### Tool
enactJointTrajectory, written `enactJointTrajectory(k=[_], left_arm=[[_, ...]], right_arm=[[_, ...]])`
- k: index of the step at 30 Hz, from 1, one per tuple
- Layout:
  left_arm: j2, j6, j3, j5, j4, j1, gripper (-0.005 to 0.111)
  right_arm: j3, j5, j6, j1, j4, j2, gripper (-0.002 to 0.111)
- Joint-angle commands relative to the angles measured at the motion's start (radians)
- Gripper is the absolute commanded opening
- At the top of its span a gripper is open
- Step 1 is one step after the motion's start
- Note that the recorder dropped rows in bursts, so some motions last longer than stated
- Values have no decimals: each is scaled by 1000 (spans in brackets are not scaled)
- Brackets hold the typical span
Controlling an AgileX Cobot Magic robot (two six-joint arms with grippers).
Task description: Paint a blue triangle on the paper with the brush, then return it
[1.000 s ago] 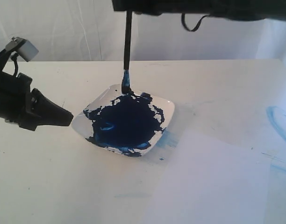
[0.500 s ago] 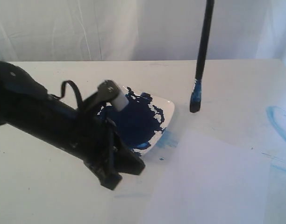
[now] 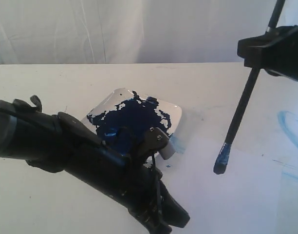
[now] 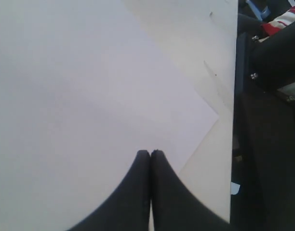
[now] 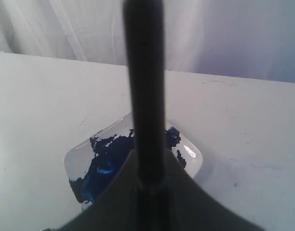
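Observation:
My right gripper (image 3: 253, 51) is shut on the black handle of the brush (image 3: 239, 114), high at the right. The brush slants down, and its blue-stained tip (image 3: 221, 163) hangs just over the paper (image 3: 227, 200). In the right wrist view the handle (image 5: 143, 96) runs up from the gripper (image 5: 148, 161). My left gripper (image 3: 180, 218) is shut and empty at the paper's near left part. In the left wrist view its closed gripper (image 4: 150, 154) rests over the sheet (image 4: 80, 106). No blue triangle shows on the paper.
A white square dish (image 3: 174, 113) smeared with dark blue paint sits mid-table, partly behind the left arm (image 3: 66, 146). A pale blue arc smear (image 3: 290, 127) marks the table at the far right. The table edge (image 4: 233, 120) runs close to the paper's corner.
The brush left the dish, swung right and came down over the paper. The left arm swept in from the left, across the dish's front, to the paper's near edge.

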Motion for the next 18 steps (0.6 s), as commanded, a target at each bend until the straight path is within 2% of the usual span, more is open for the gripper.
enactJointTrajectory(k=[1,14,18], left_arm=[[45,10,-2,-19,-24,-13,0],[121,12,-2,-82,-20,-13,0],[122,10,-2,-90,-16,-13,0]], right_arm=[[51,-56,4,-6,43,-43,0],[76,-30,-1,-6,99,-27,0],[98,-24,-142,-6,212,0,0]])
